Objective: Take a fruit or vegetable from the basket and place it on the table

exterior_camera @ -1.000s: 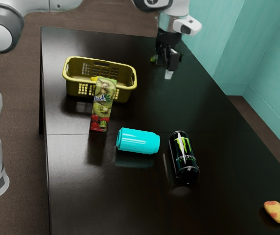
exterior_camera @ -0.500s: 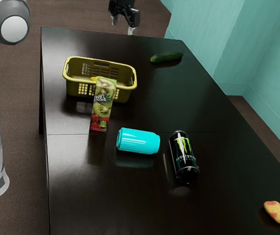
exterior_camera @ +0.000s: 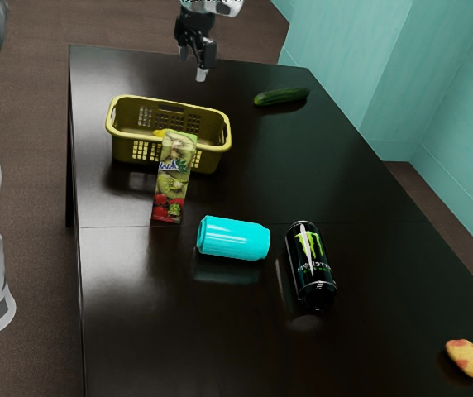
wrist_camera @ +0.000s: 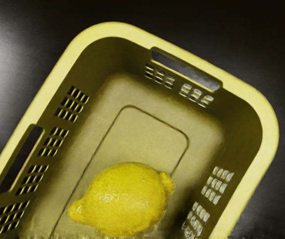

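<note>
My gripper (exterior_camera: 193, 64) is open above the table's far end, higher than the yellow basket (exterior_camera: 170, 105) and beyond its far rim, with nothing between the fingers. Inside the basket lies a lemon (exterior_camera: 160, 132), mostly hidden behind the juice carton in the exterior view. From my hand, the wrist view looks down into the basket (wrist_camera: 107, 30), where the lemon (wrist_camera: 125, 199) rests on its side on the basket floor. A dark green cucumber (exterior_camera: 282, 97) lies on the table (exterior_camera: 245, 157), apart from the basket.
The juice carton (exterior_camera: 173, 178) stands close against the basket's near side. Further along the table are a turquoise can (exterior_camera: 234, 238) and a black Monster can (exterior_camera: 310, 265), both lying down. A red-yellow fruit (exterior_camera: 465, 358) lies near the exterior view's lower right corner.
My gripper has left the cucumber's area and moved toward the exterior view's left, first up, then somewhat lower beyond the basket. The cucumber, mostly hidden behind it at first, is now in full view.
</note>
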